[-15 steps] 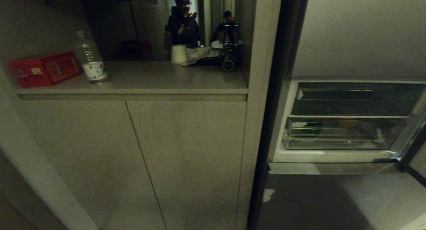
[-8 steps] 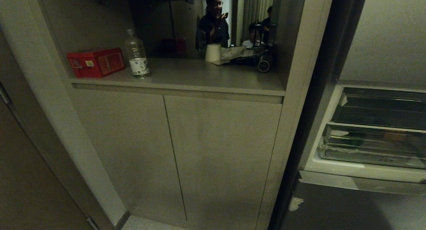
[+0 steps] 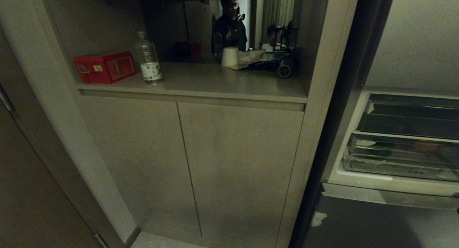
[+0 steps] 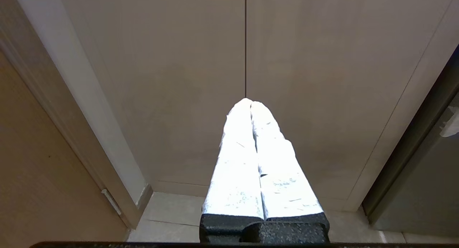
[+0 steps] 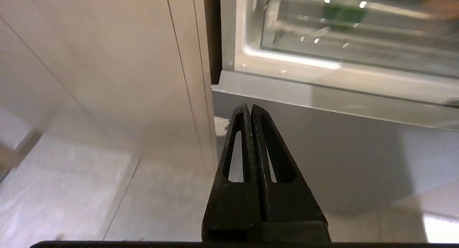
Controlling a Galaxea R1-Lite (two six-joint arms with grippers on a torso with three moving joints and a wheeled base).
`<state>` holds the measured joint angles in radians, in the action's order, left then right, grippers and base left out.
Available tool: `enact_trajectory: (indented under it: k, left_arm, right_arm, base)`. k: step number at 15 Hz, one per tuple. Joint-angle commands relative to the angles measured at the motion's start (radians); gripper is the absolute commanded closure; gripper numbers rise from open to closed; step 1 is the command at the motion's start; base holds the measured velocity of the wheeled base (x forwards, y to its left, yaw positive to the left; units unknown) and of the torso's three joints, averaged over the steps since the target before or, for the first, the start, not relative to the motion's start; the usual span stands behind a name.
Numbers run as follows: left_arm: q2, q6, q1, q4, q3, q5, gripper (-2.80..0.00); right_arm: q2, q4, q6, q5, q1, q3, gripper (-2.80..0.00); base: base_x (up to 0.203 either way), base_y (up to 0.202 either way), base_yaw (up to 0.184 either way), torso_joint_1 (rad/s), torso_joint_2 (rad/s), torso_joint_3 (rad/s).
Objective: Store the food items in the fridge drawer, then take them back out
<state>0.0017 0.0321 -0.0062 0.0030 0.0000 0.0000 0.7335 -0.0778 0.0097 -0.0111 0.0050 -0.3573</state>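
While neither arm shows from the head, each wrist view has its gripper empty with fingers pressed together: left gripper (image 4: 250, 101) before the two cabinet doors (image 3: 215, 162), right gripper (image 5: 248, 106) low before the fridge front (image 5: 322, 140). Farther right, the fridge drawer (image 3: 401, 158) sits pushed in, under a darker tray (image 3: 408, 118). Farthest, the shelf (image 3: 215, 86) holds a red box (image 3: 104, 66), a bottle (image 3: 148, 57) and a paper roll (image 3: 230, 56).

Left gripper (image 4: 251, 102) and right gripper (image 5: 249, 107) both have their jaws pressed together, holding nothing.
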Motion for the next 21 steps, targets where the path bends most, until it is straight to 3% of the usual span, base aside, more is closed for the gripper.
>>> enact_trajectory:
  k: [1, 2, 6, 9, 14, 21]
  left_arm:
    - [0.001, 0.000, 0.000, 0.000, 0.000, 0.000, 0.00]
    - [0.001, 0.001, 0.000, 0.000, 0.000, 0.000, 0.00]
    - [0.001, 0.000, 0.000, 0.000, 0.000, 0.000, 0.00]
    - [0.001, 0.000, 0.000, -0.001, 0.000, 0.000, 0.00]
    - [0.001, 0.000, 0.000, 0.000, 0.000, 0.000, 0.00]
    - [0.001, 0.000, 0.000, 0.000, 0.000, 0.000, 0.00]
  right_arm:
    - [0.468, -0.134, 0.009, 0.000, 0.011, -0.066, 0.00]
    - [0.579, -0.234, 0.013, 0.000, 0.016, -0.071, -2.80]
    - [0.877, -0.581, 0.042, -0.006, 0.025, -0.084, -2.80]
    - [0.928, -0.665, 0.066, -0.025, -0.014, -0.097, -2.80]
    - [1.055, -0.929, 0.070, -0.026, -0.104, -0.086, -2.80]
    - [1.233, -1.110, 0.069, 0.016, -0.102, -0.130, -2.80]
  base:
    - [0.000, 0.000, 0.000, 0.000, 0.00, 0.000]
    - [0.000, 0.000, 0.000, 0.000, 0.00, 0.000]
    - [0.000, 0.000, 0.000, 0.000, 0.00, 0.000]
    - [0.000, 0.000, 0.000, 0.000, 0.00, 0.000]
    - [0.000, 0.000, 0.000, 0.000, 0.00, 0.000]
    - [0.000, 0.000, 0.000, 0.000, 0.00, 0.000]
